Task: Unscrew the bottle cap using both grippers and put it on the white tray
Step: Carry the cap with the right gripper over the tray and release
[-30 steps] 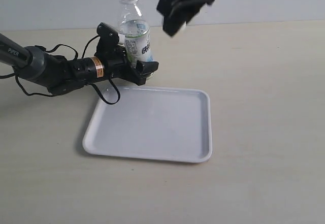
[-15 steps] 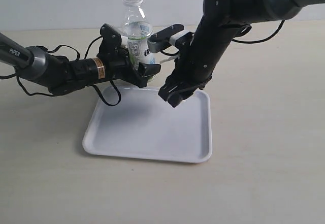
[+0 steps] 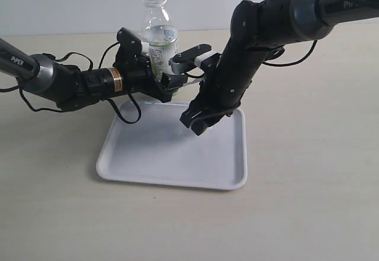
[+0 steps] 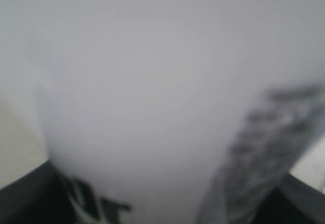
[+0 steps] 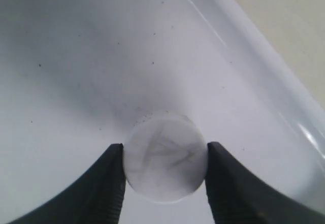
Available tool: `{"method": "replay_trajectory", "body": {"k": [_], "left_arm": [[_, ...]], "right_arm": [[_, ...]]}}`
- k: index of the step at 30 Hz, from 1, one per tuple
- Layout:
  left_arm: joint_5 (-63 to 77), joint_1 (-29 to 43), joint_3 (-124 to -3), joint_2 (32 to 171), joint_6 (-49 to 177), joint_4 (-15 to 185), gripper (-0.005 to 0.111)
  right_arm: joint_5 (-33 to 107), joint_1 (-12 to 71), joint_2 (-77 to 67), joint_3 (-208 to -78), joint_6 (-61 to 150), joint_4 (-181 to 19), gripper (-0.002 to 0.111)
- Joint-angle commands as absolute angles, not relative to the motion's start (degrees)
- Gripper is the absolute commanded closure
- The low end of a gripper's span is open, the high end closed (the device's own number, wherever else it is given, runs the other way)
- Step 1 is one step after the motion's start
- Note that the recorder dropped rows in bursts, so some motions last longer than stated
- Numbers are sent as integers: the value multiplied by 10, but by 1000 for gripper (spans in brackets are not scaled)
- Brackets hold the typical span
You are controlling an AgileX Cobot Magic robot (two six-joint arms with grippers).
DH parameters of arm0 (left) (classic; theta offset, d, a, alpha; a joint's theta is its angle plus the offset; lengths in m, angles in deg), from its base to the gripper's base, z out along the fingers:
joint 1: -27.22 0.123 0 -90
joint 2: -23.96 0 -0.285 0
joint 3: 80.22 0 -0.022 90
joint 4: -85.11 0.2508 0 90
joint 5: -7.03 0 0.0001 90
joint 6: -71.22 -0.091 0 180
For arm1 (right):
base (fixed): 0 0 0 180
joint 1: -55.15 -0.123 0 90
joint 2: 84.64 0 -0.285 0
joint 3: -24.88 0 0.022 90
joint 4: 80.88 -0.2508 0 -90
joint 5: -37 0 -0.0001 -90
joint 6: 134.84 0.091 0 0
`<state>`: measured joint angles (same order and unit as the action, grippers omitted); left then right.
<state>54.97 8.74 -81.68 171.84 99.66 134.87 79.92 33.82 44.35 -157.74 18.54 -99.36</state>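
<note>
The clear bottle (image 3: pixel 158 39) stands upright and uncapped just behind the white tray (image 3: pixel 148 160). My left gripper (image 3: pixel 163 74) is shut on the bottle's labelled lower body; in the left wrist view the blurred label (image 4: pixel 152 107) fills the picture. My right gripper (image 3: pixel 198 122) hangs low over the tray's far right part, pointing down. The round white bottle cap (image 5: pixel 165 155) sits squeezed between its two dark fingers (image 5: pixel 109 183), just above the tray floor (image 5: pixel 76 82). In the exterior view the cap is hidden by the gripper.
The tray lies on a beige table (image 3: pixel 308 172) with a pale wall behind. The tray's raised rim (image 5: pixel 254 56) runs close beside the right gripper. The left arm (image 3: pixel 59 83) lies low along the table left of the bottle.
The right arm came down from above the bottle to the tray, then sank a little lower and leftward over it. The left gripper and bottle stayed put.
</note>
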Motion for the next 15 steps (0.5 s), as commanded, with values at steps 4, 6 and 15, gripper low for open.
{"method": "replay_trajectory", "body": {"k": [4, 6, 15], "left_arm": [[571, 86, -817, 1713, 999, 1340, 107], [571, 86, -817, 1713, 999, 1340, 107], [571, 86, -817, 1713, 999, 1340, 107]], "right_arm": [[802, 339, 457, -1576, 179, -1001, 108], [805, 339, 462, -1576, 179, -1001, 108], [808, 339, 466, -1576, 179, -1004, 30]]}}
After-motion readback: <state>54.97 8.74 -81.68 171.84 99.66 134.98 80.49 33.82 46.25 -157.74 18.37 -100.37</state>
